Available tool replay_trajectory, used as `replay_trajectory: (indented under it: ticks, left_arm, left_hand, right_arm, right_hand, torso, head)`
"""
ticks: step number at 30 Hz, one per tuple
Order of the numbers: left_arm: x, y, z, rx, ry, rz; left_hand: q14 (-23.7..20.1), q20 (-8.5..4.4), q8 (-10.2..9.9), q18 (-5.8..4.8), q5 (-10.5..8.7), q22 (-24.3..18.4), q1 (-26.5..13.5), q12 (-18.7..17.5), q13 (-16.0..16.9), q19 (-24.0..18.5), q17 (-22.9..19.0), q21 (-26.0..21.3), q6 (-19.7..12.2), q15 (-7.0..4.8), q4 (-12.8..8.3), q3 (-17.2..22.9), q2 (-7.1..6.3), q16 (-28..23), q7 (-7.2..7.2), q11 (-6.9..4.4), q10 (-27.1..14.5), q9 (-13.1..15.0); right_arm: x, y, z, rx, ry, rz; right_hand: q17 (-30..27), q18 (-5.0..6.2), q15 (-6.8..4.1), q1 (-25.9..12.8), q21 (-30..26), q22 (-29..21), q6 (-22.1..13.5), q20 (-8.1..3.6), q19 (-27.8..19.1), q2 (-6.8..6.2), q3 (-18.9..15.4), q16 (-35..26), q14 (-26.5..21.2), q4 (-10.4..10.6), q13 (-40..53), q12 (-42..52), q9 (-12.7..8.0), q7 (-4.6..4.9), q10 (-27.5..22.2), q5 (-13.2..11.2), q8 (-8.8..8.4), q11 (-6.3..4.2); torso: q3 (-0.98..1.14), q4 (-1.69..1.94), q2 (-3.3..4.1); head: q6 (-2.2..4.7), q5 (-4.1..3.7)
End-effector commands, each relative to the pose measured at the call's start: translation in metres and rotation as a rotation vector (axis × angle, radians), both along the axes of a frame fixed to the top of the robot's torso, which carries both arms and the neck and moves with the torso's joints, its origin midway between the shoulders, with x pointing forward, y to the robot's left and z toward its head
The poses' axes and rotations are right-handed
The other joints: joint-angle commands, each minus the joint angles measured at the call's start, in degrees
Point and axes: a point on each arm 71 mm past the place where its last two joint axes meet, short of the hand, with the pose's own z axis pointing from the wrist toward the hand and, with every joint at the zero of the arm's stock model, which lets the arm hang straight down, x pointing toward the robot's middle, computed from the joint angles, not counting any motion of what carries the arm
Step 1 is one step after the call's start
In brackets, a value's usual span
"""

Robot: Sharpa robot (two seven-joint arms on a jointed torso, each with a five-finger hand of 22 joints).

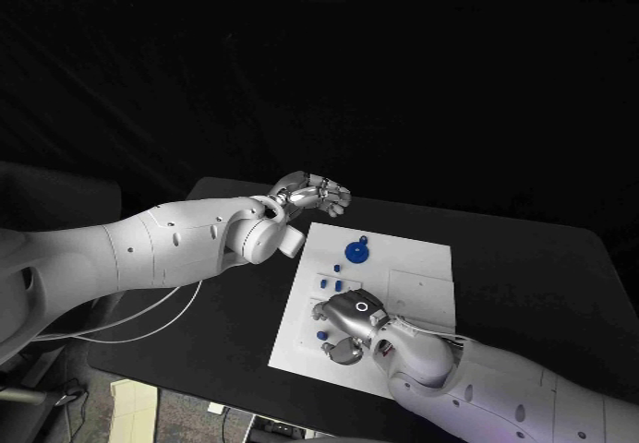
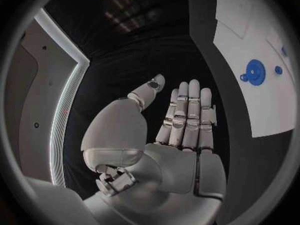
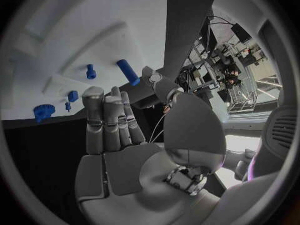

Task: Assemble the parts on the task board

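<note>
While parts (image 1: 357, 250) dot it, right hand (image 1: 349, 318) overhangs board (image 1: 427, 277).

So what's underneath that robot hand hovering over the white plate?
Under the right hand lies the task board, with small blue parts around its fingers. The hand holds nothing. Whatever lies directly beneath the palm is covered from the head camera.

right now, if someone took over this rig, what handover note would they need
Left hand: open, holding nothing, fingers extended, off the far left corner of the task board.
Right hand: open, empty, low over the board's near left part.
Parts: large blue round part on the board's far half; small blue parts along the left side; a blue cylinder stands on the board.
Done: some blue pegs stand in the white plates. Left: pick up and fit the remaining parts.
</note>
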Motion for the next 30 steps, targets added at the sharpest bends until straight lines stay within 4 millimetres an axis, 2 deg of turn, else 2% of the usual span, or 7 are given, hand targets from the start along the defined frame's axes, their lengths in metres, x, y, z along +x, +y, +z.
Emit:
replay_trajectory:
  ticks: [1, 10, 21, 25, 26, 28, 30]
  left_arm:
    - [0.000, -0.001, 0.001, -0.012, -0.006, -0.012]
    - [0.000, 0.002, 0.001, -0.010, -0.007, -0.007]
    - [0.002, 0.012, -0.001, -0.004, -0.005, 0.014]
    - [0.001, 0.012, -0.005, -0.005, 0.002, 0.013]
    - [0.001, 0.011, -0.007, -0.006, 0.005, 0.011]
    - [0.000, 0.011, -0.009, -0.006, 0.010, 0.010]
    - [-0.001, 0.011, -0.011, -0.007, 0.015, 0.010]
  left_hand:
    - [0.3, 0.08, 0.3, 0.80, -0.11, 0.1, -0.2, -0.1, -0.1, -0.1, 0.1, -0.3, -0.4, 0.25, 0.1, -0.1, -0.11, -0.4, -0.14, 0.03, -0.5, -0.1]
    - [0.3, 0.08, 0.4, 0.80, -0.11, 0.1, -0.2, -0.1, -0.1, -0.1, 0.1, -0.3, -0.4, 0.25, 0.1, -0.1, -0.09, -0.4, -0.14, 0.03, -0.5, -0.1]
    - [0.4, 0.09, 0.4, 0.80, -0.12, 0.1, -0.2, -0.1, -0.1, -0.1, 0.2, -0.3, -0.4, 0.25, 0.1, -0.1, -0.07, -0.4, -0.14, 0.02, -0.5, -0.1]
    - [0.4, 0.10, 0.4, 0.79, -0.12, 0.1, -0.3, -0.1, -0.1, -0.1, 0.3, -0.3, -0.4, 0.25, 0.1, -0.1, -0.07, -0.5, -0.14, 0.01, -0.4, -0.1]
    - [0.4, 0.10, 0.4, 0.79, -0.12, 0.1, -0.3, -0.1, -0.1, -0.1, 0.3, -0.3, -0.4, 0.25, 0.1, -0.1, -0.07, -0.5, -0.14, 0.01, -0.4, -0.1]
    - [0.4, 0.10, 0.4, 0.79, -0.12, 0.1, -0.3, -0.1, -0.1, -0.1, 0.3, -0.3, -0.4, 0.25, 0.2, -0.2, -0.05, -0.5, -0.14, 0.01, -0.4, -0.1]
    - [0.4, 0.10, 0.4, 0.79, -0.12, 0.1, -0.4, -0.1, -0.1, -0.1, 0.3, -0.3, -0.4, 0.25, 0.2, -0.2, -0.05, -0.5, -0.14, 0.01, -0.4, -0.1]
  right_arm:
    - [0.000, -0.002, 0.010, 0.067, -0.015, -0.005]
    - [0.017, -0.033, 0.056, 0.228, 0.073, -0.084]
    - [0.072, -0.147, 0.079, 0.216, 0.451, -0.417]
    - [0.074, -0.174, 0.073, 0.176, 0.539, -0.500]
    - [0.074, -0.178, 0.071, 0.167, 0.556, -0.517]
    - [0.072, -0.183, 0.067, 0.127, 0.593, -0.540]
    - [0.070, -0.189, 0.063, 0.092, 0.624, -0.581]
  right_hand:
    - [-0.1, 6.67, 0.44, 0.0, -0.4, 0.4, -0.4, 0.12, -0.5, -0.58, -0.5, -0.2, -0.2, 0.0, -0.2, -0.1, -0.1, 0.11, -0.5, 0.2, -0.31, -0.06]
    - [-0.5, 6.67, -0.18, 0.4, -0.7, 0.3, 1.3, 0.38, -0.3, -0.38, 0.5, -0.2, -0.1, 1.3, -0.4, 1.3, 0.3, -0.56, 1.7, 0.6, 0.94, -0.71]
    - [0.1, 6.67, -4.48, -3.7, 0.0, 0.7, 2.0, -1.29, 1.3, 2.78, -2.3, 1.0, 1.0, 6.3, 7.5, 12.1, 0.8, -2.17, 12.6, 1.1, 1.68, -5.12]
    - [0.6, 6.67, -6.87, -4.4, 0.1, 0.6, 4.0, -1.95, 1.7, 3.68, -4.8, 1.2, 0.8, 6.1, 21.2, 28.4, 2.6, -4.59, 11.3, -0.2, 3.17, -7.56]
    - [0.7, 6.66, -5.02, -3.8, 0.0, 0.7, 3.6, -2.11, 1.8, 3.55, -3.9, 1.2, 1.4, 6.3, 29.1, 36.2, 3.2, -3.59, 4.6, 0.6, 2.92, -5.99]
    - [0.9, 6.67, -6.95, -5.8, 0.3, 0.9, 4.1, -1.89, 1.9, 3.76, -4.3, 1.4, 1.3, 8.0, 35.6, 44.9, 3.7, -4.49, 6.5, 0.6, 3.12, -7.63]
    - [2.3, 6.67, -7.18, -6.6, 1.1, 1.3, 4.7, -2.20, 2.3, 4.75, -3.6, 3.2, 1.8, 9.3, 42.7, 53.3, 4.6, -4.73, 4.4, 0.1, 3.49, -7.88]
  torso:
    - [0.02, 0.01, -0.01]
    - [0.09, -0.16, -0.06]
    - [0.43, -0.84, -0.72]
    - [0.62, -1.14, -1.06]
    - [0.67, -1.16, -1.11]
    - [0.81, -1.22, -1.27]
    - [1.01, -1.32, -1.43]
  head:
    - [0.15, -0.13]
    - [0.81, -0.64]
    - [1.62, -2.90]
    - [2.08, -4.06]
    - [2.14, -4.28]
    - [2.09, -4.73]
    - [2.01, -5.30]
